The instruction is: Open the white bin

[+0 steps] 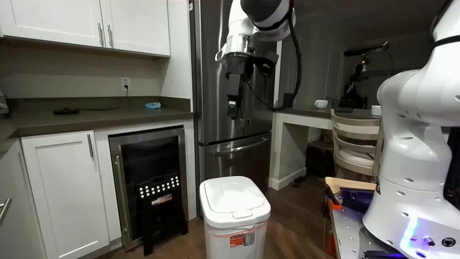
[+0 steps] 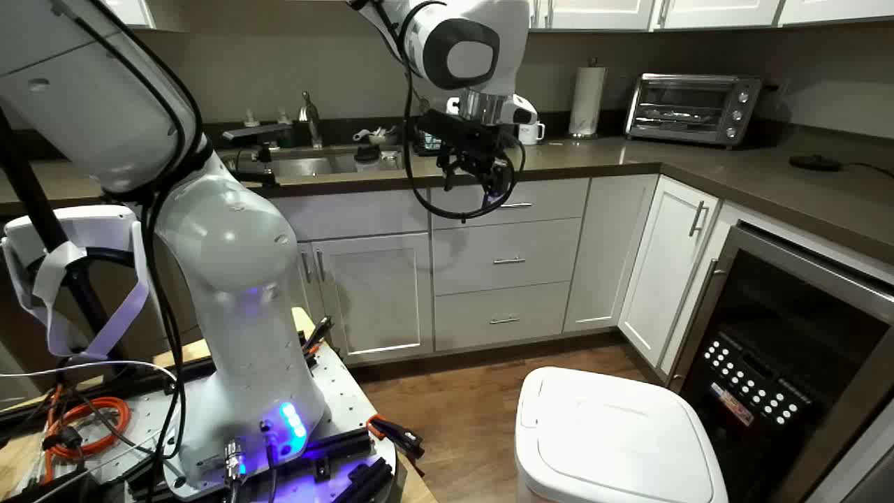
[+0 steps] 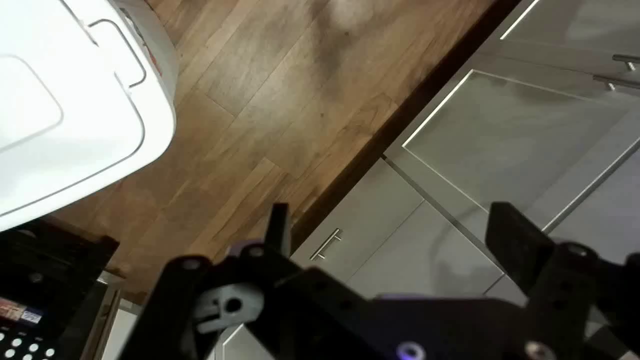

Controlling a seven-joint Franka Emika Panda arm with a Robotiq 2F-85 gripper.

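The white bin [image 1: 233, 198] stands on the floor with its domed lid down, in both exterior views [image 2: 621, 440]. A small tab [image 1: 242, 214] sits at the lid's front edge, above a red label. In the wrist view the bin [image 3: 75, 130] is at the upper left, with the tab [image 3: 120, 52] facing the floor. My gripper [image 1: 233, 109] hangs in the air, well above the bin and apart from it. In the wrist view the gripper [image 3: 392, 212] has its two fingers wide apart with nothing between them. The bin's inside is hidden by the lid.
A steel fridge [image 1: 233, 158] and a black folding stool [image 1: 161, 205] stand near the bin. White cabinets and drawers [image 2: 506, 258] line the wall under a dark counter [image 2: 768, 168]. A toaster oven [image 2: 691, 108] is on the counter. A chair [image 1: 355, 147] stands by a desk.
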